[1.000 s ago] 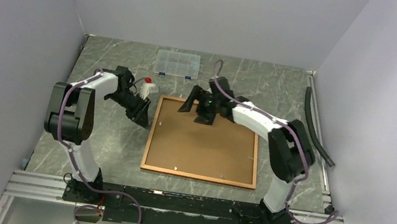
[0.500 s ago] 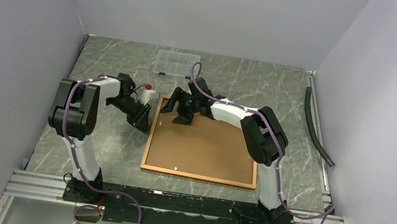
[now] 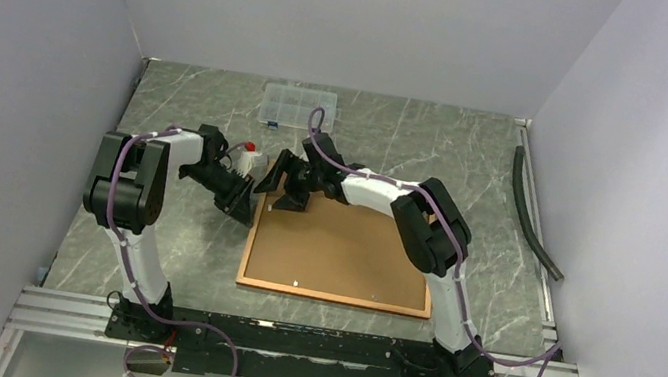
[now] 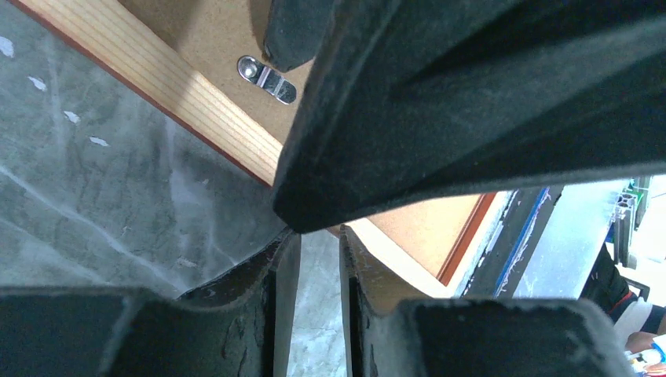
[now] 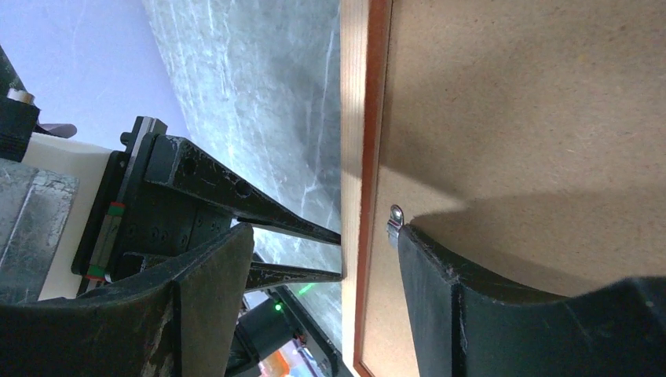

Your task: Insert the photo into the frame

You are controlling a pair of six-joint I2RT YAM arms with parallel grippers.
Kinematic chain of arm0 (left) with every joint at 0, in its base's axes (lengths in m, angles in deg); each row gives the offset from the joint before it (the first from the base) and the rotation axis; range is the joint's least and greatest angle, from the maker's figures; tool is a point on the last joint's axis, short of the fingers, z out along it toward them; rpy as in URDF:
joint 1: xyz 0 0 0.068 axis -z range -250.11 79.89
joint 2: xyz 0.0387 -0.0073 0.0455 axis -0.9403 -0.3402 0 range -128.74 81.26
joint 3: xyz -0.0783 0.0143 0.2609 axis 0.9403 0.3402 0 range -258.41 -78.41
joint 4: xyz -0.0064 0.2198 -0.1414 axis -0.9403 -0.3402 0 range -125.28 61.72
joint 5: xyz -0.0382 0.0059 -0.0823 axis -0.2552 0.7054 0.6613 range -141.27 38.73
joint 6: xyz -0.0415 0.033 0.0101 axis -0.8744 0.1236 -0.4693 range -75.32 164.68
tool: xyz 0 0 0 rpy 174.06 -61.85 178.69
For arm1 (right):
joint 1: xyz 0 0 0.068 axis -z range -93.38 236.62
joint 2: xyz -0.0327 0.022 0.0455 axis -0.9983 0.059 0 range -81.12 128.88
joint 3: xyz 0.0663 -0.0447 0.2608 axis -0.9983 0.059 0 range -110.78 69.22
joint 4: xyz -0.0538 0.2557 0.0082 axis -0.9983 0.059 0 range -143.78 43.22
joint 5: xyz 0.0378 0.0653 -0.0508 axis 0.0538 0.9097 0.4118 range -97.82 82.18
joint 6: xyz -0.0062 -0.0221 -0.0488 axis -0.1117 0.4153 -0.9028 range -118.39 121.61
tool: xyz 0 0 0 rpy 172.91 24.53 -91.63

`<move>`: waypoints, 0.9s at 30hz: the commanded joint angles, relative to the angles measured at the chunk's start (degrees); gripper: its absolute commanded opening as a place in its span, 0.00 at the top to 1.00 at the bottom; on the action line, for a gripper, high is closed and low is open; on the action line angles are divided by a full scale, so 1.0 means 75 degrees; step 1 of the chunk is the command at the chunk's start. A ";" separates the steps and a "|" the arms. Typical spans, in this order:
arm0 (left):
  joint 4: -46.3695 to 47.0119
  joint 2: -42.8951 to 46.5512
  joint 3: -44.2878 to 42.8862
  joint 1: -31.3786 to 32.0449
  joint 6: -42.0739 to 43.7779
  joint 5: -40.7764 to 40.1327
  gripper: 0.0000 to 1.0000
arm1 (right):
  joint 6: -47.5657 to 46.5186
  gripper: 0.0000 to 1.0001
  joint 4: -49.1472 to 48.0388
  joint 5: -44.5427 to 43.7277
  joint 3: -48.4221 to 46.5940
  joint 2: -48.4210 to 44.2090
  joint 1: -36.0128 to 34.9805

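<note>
Lying back-up in the middle of the grey marbled table [image 3: 189,247], the frame [image 3: 333,298] shows us its pale wooden rim around the brown backing board [image 3: 350,252]. We find both grippers at its far-left corner. Our right gripper [image 3: 277,192] has its jaws spread wide across the left rim. One finger [image 5: 448,290] is over the backing board, its tip just beside a small metal clip [image 5: 394,218]. The other hangs outside the frame, above the left gripper [image 3: 245,213]. That one points in from the left, jaws narrow, with only a slit of bare table between them. Its fingertips reach the frame's left edge; we cannot tell whether they touch it.
</note>
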 commanded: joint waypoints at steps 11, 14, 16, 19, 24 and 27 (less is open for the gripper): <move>0.0384 0.0192 0.0149 0.0267 0.0066 -0.0220 0.70 | 0.0224 0.29 0.0264 -0.0138 -0.0138 0.0209 -0.0185; 0.0436 0.0215 0.0160 0.0330 0.0037 -0.0305 0.70 | 0.0343 0.29 0.0226 -0.0130 -0.0193 0.0273 -0.0213; 0.0438 0.0226 0.0151 0.0356 0.0048 -0.0302 0.70 | 0.0451 0.29 0.0195 -0.0130 -0.0199 0.0301 -0.0243; 0.0445 0.0233 0.0160 0.0367 0.0060 -0.0322 0.71 | 0.0591 0.29 0.0068 -0.0172 -0.0112 0.0283 -0.0276; 0.0475 0.0268 0.0228 0.0384 0.0083 -0.0371 0.71 | 0.0722 0.29 -0.0032 -0.0287 -0.0079 0.0307 -0.0275; 0.0461 0.0279 0.0245 0.0394 0.0101 -0.0391 0.71 | 0.0699 0.29 0.0028 -0.0326 -0.0206 0.0385 -0.0275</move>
